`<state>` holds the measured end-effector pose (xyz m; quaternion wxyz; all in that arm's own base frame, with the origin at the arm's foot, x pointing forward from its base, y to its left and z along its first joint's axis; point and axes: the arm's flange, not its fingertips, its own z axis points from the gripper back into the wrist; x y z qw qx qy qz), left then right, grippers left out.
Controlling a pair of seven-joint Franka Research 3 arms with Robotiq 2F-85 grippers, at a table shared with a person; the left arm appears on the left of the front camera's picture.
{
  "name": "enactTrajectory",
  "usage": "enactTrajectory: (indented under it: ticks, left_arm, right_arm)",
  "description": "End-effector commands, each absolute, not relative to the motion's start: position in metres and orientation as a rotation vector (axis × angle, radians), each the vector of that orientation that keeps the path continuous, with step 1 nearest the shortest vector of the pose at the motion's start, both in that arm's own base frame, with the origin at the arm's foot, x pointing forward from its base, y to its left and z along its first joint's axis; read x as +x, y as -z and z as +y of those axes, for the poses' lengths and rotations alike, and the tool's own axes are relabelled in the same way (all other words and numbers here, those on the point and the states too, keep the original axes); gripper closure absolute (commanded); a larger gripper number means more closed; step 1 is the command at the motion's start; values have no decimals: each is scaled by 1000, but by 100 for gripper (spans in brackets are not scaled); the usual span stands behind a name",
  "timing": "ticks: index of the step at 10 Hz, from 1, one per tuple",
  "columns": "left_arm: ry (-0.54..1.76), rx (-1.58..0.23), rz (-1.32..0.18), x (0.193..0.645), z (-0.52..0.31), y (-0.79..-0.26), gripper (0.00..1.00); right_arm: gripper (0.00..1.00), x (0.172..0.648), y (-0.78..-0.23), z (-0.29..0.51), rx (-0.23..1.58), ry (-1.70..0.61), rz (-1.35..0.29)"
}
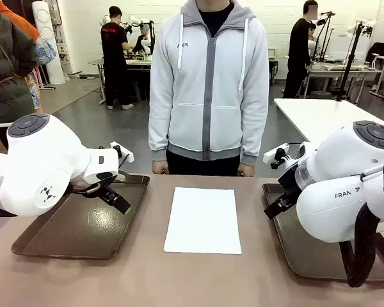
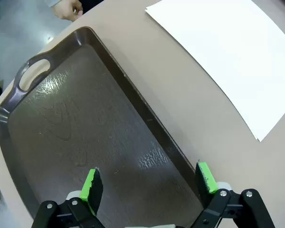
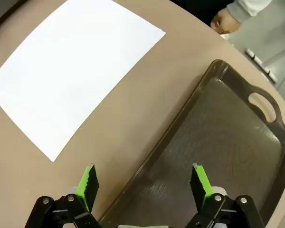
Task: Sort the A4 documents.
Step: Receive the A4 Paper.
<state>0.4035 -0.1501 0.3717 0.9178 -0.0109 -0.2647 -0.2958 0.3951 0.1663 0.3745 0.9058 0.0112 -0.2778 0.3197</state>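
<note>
A white A4 document [image 1: 203,219] lies flat in the middle of the brown table, between two dark brown trays; whether it is one sheet or a stack I cannot tell. The same paper [image 2: 232,57] shows in the left wrist view and the paper [image 3: 71,71] in the right wrist view. My left gripper [image 1: 117,198] hangs open over the left tray [image 1: 64,236], nothing between its green pads [image 2: 91,184]. My right gripper [image 1: 275,208] is open above the inner edge of the right tray [image 1: 307,256], holding nothing.
A person in a light grey hooded jacket stands at the far edge, with a hand [image 1: 160,168] on each side near the table. Both trays are bare, with a handle cut-out [image 2: 33,75] on the left one and a handle cut-out [image 3: 263,105] on the right one.
</note>
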Motion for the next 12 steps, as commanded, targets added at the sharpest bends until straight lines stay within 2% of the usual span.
enactTrajectory:
  ticks: [1, 12]
  left_arm:
    - [609, -22, -545, 403, -150, -372, 0]
    - [609, -22, -545, 403, -150, -372, 0]
  right_arm:
    - [0, 395, -374, 166, 23, -660, -574]
    - [0, 395, -374, 166, 23, -660, -574]
